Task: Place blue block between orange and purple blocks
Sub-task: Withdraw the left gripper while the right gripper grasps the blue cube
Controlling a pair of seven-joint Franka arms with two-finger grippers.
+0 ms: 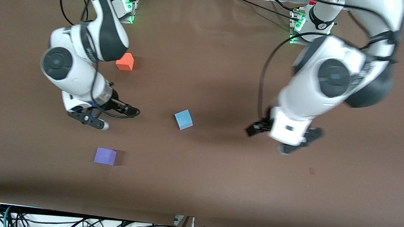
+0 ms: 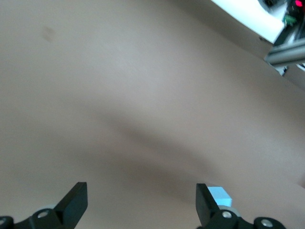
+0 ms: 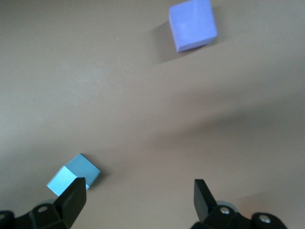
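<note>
Nearest the camera, the purple block (image 1: 105, 156) is seen on the bench (image 1: 217, 189); the orange block (image 1: 125, 61) lies farther back. The blue block (image 1: 183, 119) rests mid-bench, toward the left arm's end from that pair, untouched. Both the right gripper (image 1: 94, 120) and the left gripper (image 1: 284, 139) are held empty, fingers released. The cube has no long axis and is turned askew, so the wrist should be squared to its faces before closing.

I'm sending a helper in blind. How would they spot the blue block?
On the brown table, look midway between the two arms' ends. The small matte sky-blue cube sits alone there, paler than the violet-purple cube nearer the front camera.
</note>
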